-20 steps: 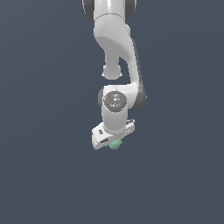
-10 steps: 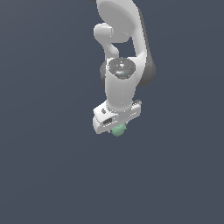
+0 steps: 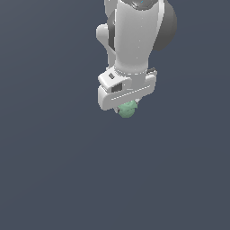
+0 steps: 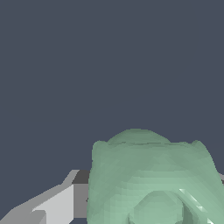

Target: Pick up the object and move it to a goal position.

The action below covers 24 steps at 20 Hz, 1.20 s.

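Note:
The object point(image 3: 127, 109) is a small pale mint-green lumpy piece. In the exterior view it pokes out just below the white hand of the arm, held between the fingers of my gripper point(image 3: 126, 107). In the wrist view the object point(image 4: 148, 175) fills the near part of the picture, with a round dimple showing, and one grey-white finger point(image 4: 52, 203) lies against its side. The other finger is hidden behind the object. The gripper is shut on the object and holds it in the air, well above the dark floor.
A plain dark blue-grey surface point(image 3: 54, 170) fills the background in both views. The white arm point(image 3: 137, 36) rises out of the exterior view's top. No other things show.
The arm has moved up and nearer to the exterior camera, carrying the object with it. The hand and the object show larger and higher in the picture.

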Available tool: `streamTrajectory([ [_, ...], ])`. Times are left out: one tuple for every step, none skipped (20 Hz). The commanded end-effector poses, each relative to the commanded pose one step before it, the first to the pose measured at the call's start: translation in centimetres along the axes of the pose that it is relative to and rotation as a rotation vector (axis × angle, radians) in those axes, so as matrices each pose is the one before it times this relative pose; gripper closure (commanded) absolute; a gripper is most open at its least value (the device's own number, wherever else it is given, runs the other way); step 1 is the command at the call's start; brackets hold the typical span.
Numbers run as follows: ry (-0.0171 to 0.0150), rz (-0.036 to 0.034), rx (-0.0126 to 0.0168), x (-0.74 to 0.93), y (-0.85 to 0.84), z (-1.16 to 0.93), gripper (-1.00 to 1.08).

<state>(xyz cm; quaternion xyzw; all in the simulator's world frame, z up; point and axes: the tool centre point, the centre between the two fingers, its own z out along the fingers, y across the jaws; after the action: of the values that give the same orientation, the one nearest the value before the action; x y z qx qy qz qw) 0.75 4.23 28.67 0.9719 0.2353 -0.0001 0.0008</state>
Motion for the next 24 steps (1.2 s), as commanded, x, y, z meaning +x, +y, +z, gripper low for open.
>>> streamTrajectory([
  [-0.00043,-0.0001,0.00019,-0.587,-0.832,-2.945,1.08],
  [0.0,0.0,0.0,-0.205,-0.311,-1.161,1.08],
  [0.00024,-0.00011,0.00041,-0.207,-0.302,-1.162,1.08],
  [0.0,0.0,0.0,-0.198,-0.308,-1.155,1.08],
  [0.0,0.0,0.0,-0.195,-0.305,-1.15,1.08],
  [0.0,0.0,0.0,-0.19,-0.302,-1.145,1.08],
  [0.0,0.0,0.0,-0.183,-0.296,-1.126,1.08],
  [0.0,0.0,0.0,-0.175,-0.286,-1.096,1.08],
  [0.0,0.0,0.0,-0.165,-0.276,-1.062,1.08],
  [0.00038,0.00007,0.00057,-0.172,-0.236,-1.03,1.08],
  [0.0,0.0,0.0,-0.144,-0.25,-0.973,1.08],
  [0.0,0.0,0.0,-0.131,-0.233,-0.915,1.08],
  [0.0,0.0,0.0,-0.117,-0.216,-0.852,1.08],
  [0.0,0.0,0.0,-0.104,-0.198,-0.789,1.08],
  [0.0,0.0,0.0,-0.091,-0.182,-0.729,1.08],
  [0.00013,0.00044,0.00015,-0.096,-0.135,-0.675,1.08],
  [0.0,0.0,0.0,-0.07,-0.151,-0.613,1.08],
  [0.0,0.0,0.0,-0.061,-0.136,-0.556,1.08],
  [0.00013,0.00045,0.00015,-0.066,-0.09,-0.504,1.08],
  [0.0,0.0,0.0,-0.042,-0.107,-0.445,1.08],
  [0.0,0.0,0.0,-0.033,-0.092,-0.391,1.08],
  [0.0,0.0,0.0,-0.024,-0.079,-0.339,1.08],
  [0.0,0.0,0.0,-0.017,-0.066,-0.288,1.08],
  [0.0,0.0,0.0,-0.01,-0.053,-0.238,1.08],
])
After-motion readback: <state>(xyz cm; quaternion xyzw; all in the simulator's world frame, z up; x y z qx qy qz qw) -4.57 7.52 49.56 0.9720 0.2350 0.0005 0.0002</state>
